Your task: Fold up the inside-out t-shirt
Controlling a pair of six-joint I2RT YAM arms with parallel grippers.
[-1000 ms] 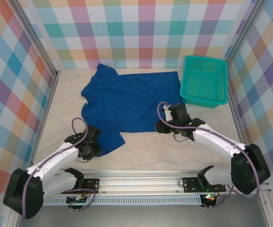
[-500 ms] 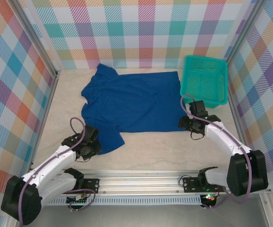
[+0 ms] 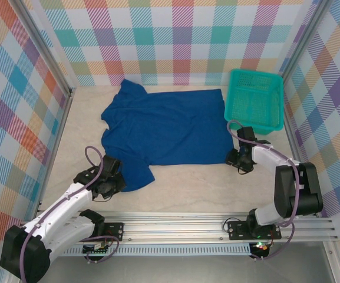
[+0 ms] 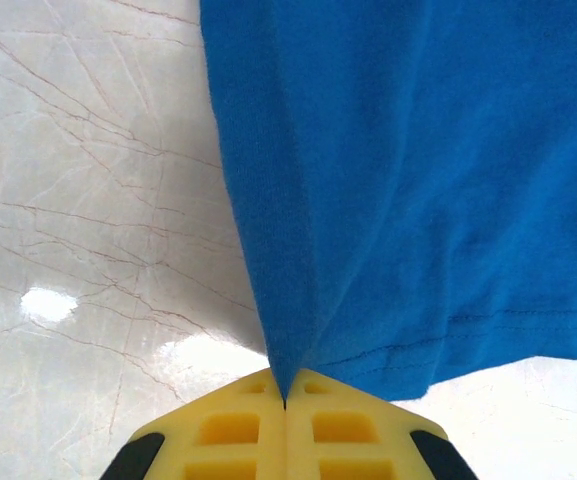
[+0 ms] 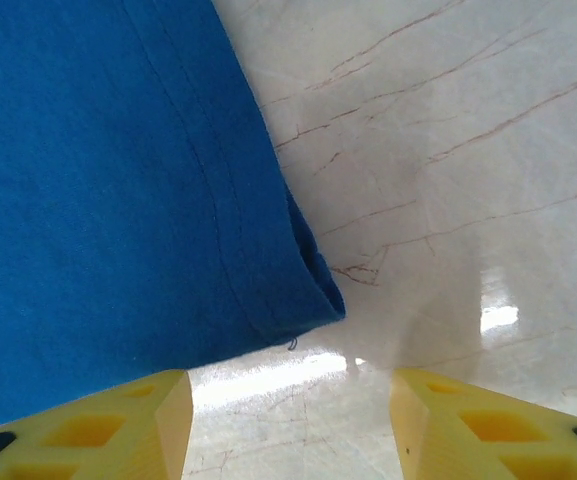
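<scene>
Two claws stand at the near edge of the t-shirt (image 3: 164,130); the shirt lies spread flat in the middle of the tabletop (image 3: 187,188), plain blue, with one sleeve pointing to the far left; its right edge comes just beside the teal basket (image 3: 257,125), which stands in the far right corner; I cannot tell if the two touch; the left claw (image 3: 112,181) is at the near left flap of the shirt and is closed tight on the cloth; in the left wrist view the two yellow fingers (image 4: 228,432) meet with no gap, and the blue cloth comes out from between them in a sharp fold, with a stitched hem showing to the right; the right claw (image 3: 238,160) is at the near right corner of the shirt, low over the tabletop; its fingers (image 5: 128,412) stand well apart and hold nothing; in the right wrist view the shirt corner, with its double seam, lies on the marble just ahead of the gap
</scene>
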